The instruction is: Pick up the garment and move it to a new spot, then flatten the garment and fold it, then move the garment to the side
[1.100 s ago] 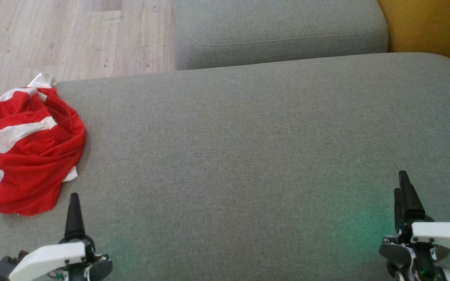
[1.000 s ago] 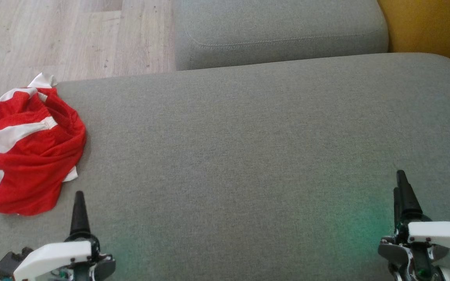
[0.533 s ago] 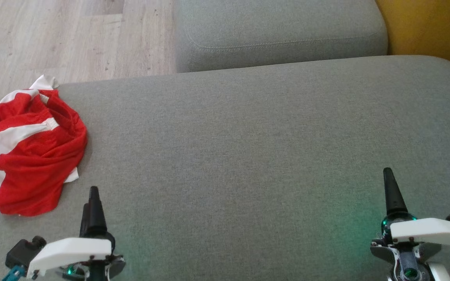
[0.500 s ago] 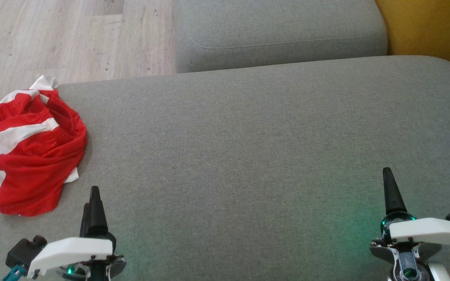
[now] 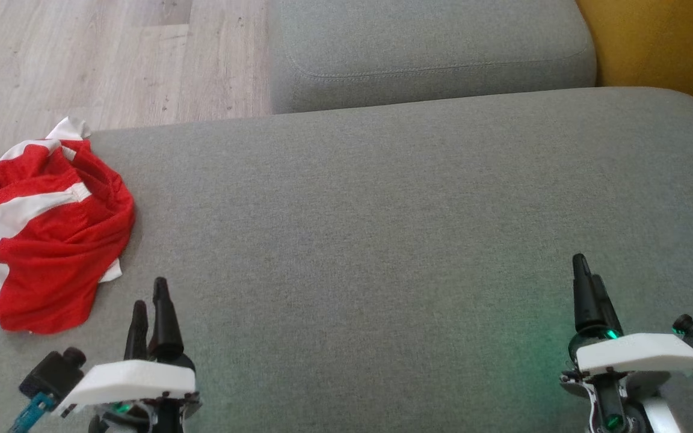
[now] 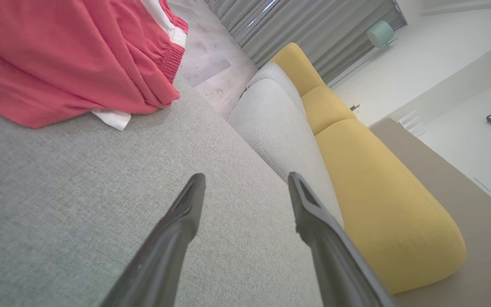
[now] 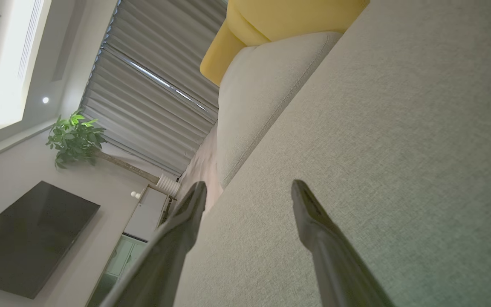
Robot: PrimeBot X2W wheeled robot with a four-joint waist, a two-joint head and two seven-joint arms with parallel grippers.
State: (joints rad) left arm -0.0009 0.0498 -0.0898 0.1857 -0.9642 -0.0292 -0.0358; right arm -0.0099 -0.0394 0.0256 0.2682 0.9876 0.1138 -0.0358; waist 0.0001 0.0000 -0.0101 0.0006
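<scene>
At the left edge of the cushion, the garment lies crumpled. Left gripper, nearby, and right gripper, well apart, are released, empty. Risk: a shallow pinch may drag fabric off the edge.

The red fabric garment with broad white stripes lies crumpled in a loose, rounded heap at the left edge of the grey woven sofa cushion. A white corner pokes out at its far side, and a small white scrap shows under its near right edge
</scene>
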